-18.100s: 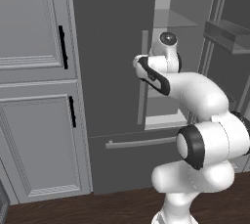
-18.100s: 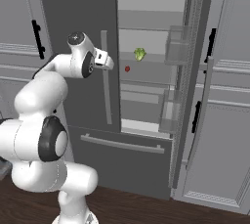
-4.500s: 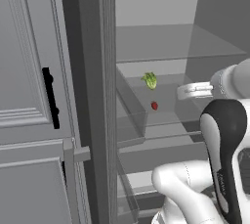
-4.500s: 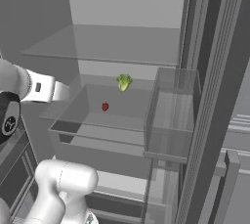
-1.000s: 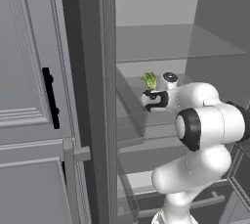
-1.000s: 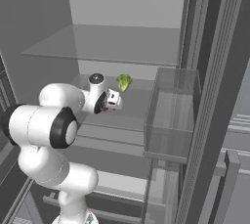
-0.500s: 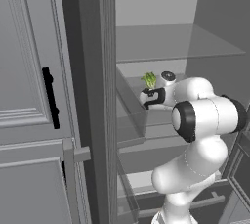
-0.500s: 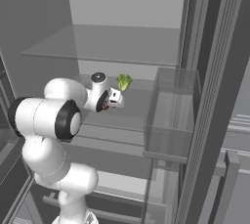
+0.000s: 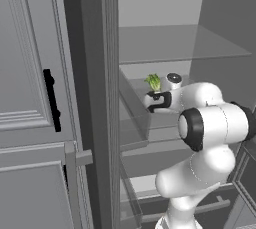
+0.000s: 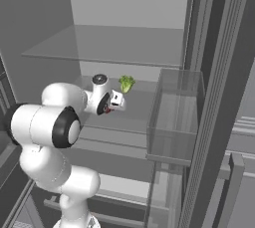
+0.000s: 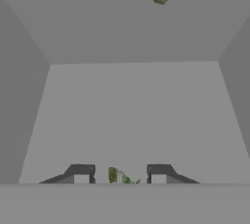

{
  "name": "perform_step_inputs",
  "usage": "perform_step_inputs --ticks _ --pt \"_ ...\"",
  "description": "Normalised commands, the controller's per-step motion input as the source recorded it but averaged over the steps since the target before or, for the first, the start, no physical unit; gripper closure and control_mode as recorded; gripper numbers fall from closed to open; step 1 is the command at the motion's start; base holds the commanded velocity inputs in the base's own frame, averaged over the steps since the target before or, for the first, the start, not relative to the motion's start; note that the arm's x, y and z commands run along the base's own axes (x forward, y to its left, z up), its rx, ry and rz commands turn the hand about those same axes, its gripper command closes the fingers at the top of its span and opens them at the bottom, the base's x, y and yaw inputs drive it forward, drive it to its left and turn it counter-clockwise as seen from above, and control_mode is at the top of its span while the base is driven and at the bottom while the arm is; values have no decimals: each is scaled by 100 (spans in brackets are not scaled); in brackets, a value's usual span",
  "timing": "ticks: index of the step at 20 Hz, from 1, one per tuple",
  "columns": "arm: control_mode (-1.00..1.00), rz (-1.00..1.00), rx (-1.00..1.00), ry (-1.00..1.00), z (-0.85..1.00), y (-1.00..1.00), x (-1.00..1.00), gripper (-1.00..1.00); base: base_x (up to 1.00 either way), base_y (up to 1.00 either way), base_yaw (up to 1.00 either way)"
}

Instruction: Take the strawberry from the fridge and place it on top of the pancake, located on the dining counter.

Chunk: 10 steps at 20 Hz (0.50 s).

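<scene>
Reaching into the open fridge [image 9: 90, 98], arm stretching over the glass shelf [image 10: 134, 102]. Hand [image 11: 119, 174] is sitting low over that shelf, fingers [image 11: 80, 173] parted with a bit of green leaf showing between the tips. That's the strawberry [image 11: 119, 175] top, right in the gap; red body is hiding below the frame edge. Can't tell whether the fingers are actually gripping it. Small yellow-green item [image 10: 126, 83] is lying on the same shelf just ahead of the hand. Clear door bin [image 10: 174, 117] is hanging off to the hand's right side.
</scene>
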Motion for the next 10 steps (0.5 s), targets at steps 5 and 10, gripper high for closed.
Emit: perform_step_inputs --ticks 5,10 --pt "-100 -1 2 -3 3 -3 -60 100 0 0 0" --pt "-100 -3 3 -7 23 -7 -75 100 0 0 0"
